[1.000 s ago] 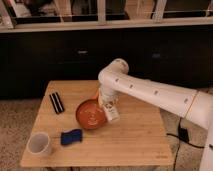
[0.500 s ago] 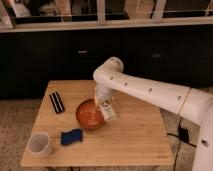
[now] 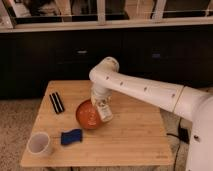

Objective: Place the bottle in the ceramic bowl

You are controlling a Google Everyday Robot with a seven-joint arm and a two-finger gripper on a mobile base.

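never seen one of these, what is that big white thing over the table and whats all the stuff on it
The big white thing is a robot arm, reaching in from the right of this single camera view, which looks down at a wooden table from the front. At the arm's end is its tool, a two-finger grasper, hanging over the right edge of an orange-red ceramic bowl. Right at the tool is a small white bottle with a light label, tilted at the bowl's right rim; it appears to be held there. Also on the table: a white cup at the front left, a blue sponge-like item beside the bowl, and a dark flat object at the back left.
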